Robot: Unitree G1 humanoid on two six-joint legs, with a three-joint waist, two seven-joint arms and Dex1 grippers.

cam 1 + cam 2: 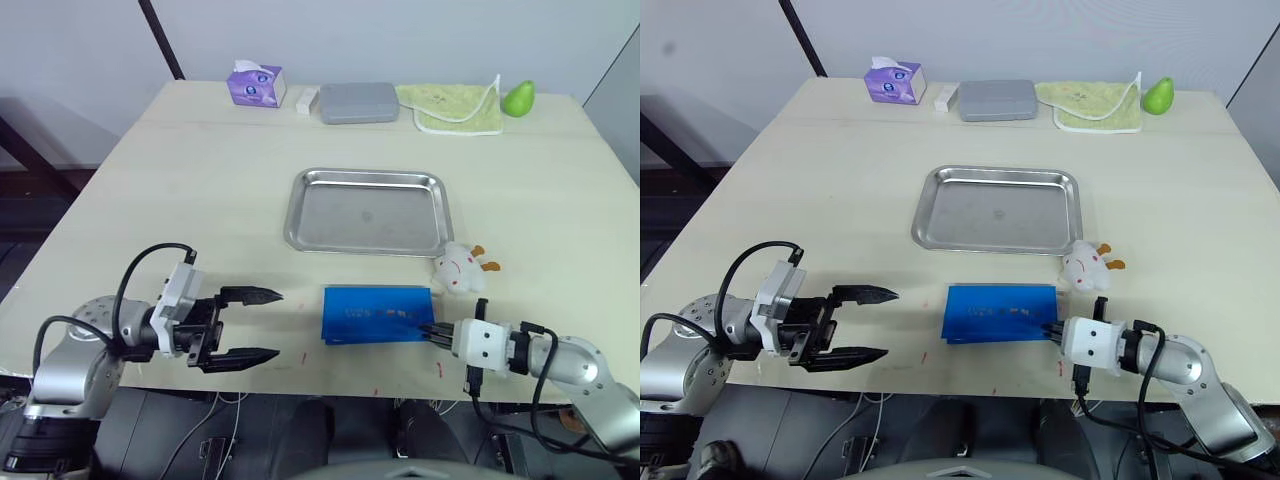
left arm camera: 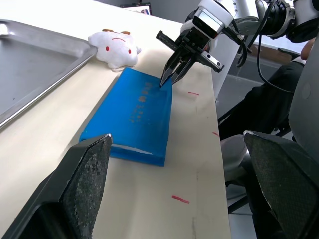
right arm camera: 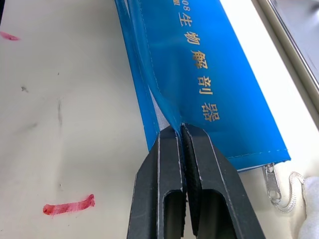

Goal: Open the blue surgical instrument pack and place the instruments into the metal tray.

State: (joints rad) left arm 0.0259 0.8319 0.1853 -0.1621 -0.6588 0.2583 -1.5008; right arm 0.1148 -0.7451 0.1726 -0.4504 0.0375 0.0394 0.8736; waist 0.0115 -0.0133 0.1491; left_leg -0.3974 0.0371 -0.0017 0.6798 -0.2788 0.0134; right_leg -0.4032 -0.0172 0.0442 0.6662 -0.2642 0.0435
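The pack (image 1: 377, 314) is laid flat near the table's (image 1: 150, 180) front edge, closed, its long side along that edge. Its right end is met by the right gripper (image 3: 181, 130), whose two black fingers are pressed together with only a hairline gap between them; a fold of the pack's blue edge is pinched at their tips. In the right wrist view the fingers' inner faces are seen to be ribbed, and the blue fabric is pulled up into a ridge where it is caught. A small metal zipper pull (image 3: 272, 182) is seen at the pack's corner.

The left gripper (image 1: 250, 324) is held just above the table near its front edge, left of the pack and apart from it. Its fingers are spread wide and nothing is held or touched.

The pack is a smooth, flat blue rectangle with stitched edges and pale printed characters. The tray (image 1: 368, 211) is set at the table's middle, just behind the pack; it is a shallow, shiny steel rectangle with rounded corners and a rolled rim. A small white plush toy (image 1: 460, 268) is placed between the tray's front right corner and the pack's right end.
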